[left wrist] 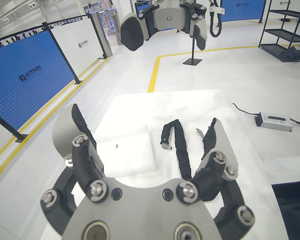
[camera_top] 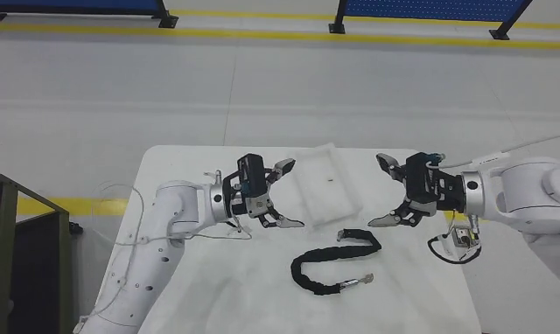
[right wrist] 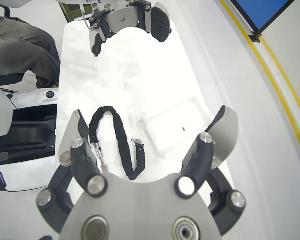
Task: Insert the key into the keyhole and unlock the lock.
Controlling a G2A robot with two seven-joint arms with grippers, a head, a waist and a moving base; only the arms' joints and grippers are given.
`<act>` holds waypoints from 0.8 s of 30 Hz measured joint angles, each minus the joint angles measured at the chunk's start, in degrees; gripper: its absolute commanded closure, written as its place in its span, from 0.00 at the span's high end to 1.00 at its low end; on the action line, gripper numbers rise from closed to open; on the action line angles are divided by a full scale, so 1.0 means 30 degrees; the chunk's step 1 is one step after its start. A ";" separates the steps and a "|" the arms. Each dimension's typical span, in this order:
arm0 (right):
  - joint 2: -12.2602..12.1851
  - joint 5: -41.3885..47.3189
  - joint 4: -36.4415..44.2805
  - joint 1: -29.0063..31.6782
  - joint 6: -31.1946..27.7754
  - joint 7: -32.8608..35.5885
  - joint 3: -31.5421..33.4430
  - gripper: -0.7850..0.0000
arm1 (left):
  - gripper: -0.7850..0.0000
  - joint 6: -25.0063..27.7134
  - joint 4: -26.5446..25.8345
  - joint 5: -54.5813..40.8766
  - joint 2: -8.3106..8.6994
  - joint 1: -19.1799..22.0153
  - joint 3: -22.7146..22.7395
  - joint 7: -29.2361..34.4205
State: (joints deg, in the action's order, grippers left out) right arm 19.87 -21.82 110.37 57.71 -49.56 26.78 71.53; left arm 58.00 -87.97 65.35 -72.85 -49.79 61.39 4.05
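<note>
White counter [camera_top: 236,286] carries the black cable lock [camera_top: 299,273], curled in an S on the robot's side of a shallow white tray [camera_top: 315,198]. The key [right wrist: 104,167] lies at the lock's metal end; whether it sits in the keyhole cannot be told. Above the counter, the left gripper [camera_top: 296,194] and right gripper [camera_top: 376,190] hover facing each other across the tray, both spread wide and holding nothing.
</note>
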 measured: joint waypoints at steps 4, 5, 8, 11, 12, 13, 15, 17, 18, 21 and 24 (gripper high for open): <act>0.0865 0.0480 -0.0732 -0.2597 -0.0082 0.0784 -0.1833 1.00 | 1.00 0.0000 -0.0271 -0.3942 0.0822 0.1423 -0.0023 0.3668; 0.1147 0.0650 -0.1007 -0.3414 -0.0082 0.1076 -0.2388 1.00 | 1.00 0.0000 -0.0318 -0.5171 0.1061 0.1881 -0.0041 0.4930; 0.1891 0.1128 -0.1847 -0.5432 -0.0115 0.1755 -0.3776 1.00 | 1.00 0.0000 -0.0319 -0.8111 0.1582 0.3024 0.0116 0.7858; 0.2672 0.1647 -0.2852 -0.7318 -0.0150 0.2245 -0.5128 1.00 | 1.00 0.0000 -0.0041 -1.0347 0.1959 0.4052 0.0064 1.0124; 0.2910 0.1817 -0.3161 -0.7850 -0.0176 0.2324 -0.5509 1.00 | 1.00 0.0000 0.0108 -1.0886 0.2047 0.4327 -0.0024 1.0669; 0.3218 0.2026 -0.3572 -0.8527 -0.0254 0.2418 -0.5997 1.00 | 1.00 0.0000 0.0355 -1.1566 0.2156 0.4678 -0.0145 1.1258; 0.3654 0.2260 -0.4178 -0.9464 -0.0405 0.2616 -0.6673 1.00 | 1.00 0.0000 0.0741 -1.2411 0.2301 0.5187 -0.0418 1.2035; 0.4117 0.2479 -0.4841 -1.0416 -0.0619 0.2867 -0.7371 1.00 | 1.00 0.0000 0.1194 -1.3261 0.2471 0.5786 -0.0773 1.2859; 0.4300 0.2545 -0.5111 -1.0777 -0.0746 0.2977 -0.7641 1.00 | 1.00 0.0000 0.1343 -1.3552 0.2548 0.6042 -0.0911 1.3168; 0.4826 0.2710 -0.5955 -1.1779 -0.1203 0.3306 -0.8395 1.00 | 1.00 0.0000 0.1696 -1.4614 0.2797 0.6726 -0.1326 1.3777; 0.5249 0.2821 -0.6711 -1.2513 -0.1559 0.3544 -0.8964 1.00 | 1.00 0.0000 0.2000 -1.5438 0.3060 0.7277 -0.1554 1.4070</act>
State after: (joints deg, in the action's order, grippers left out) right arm 35.61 -13.36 90.24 20.17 -54.23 37.41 44.64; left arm 58.00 -81.97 19.03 -63.67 -27.96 56.73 46.26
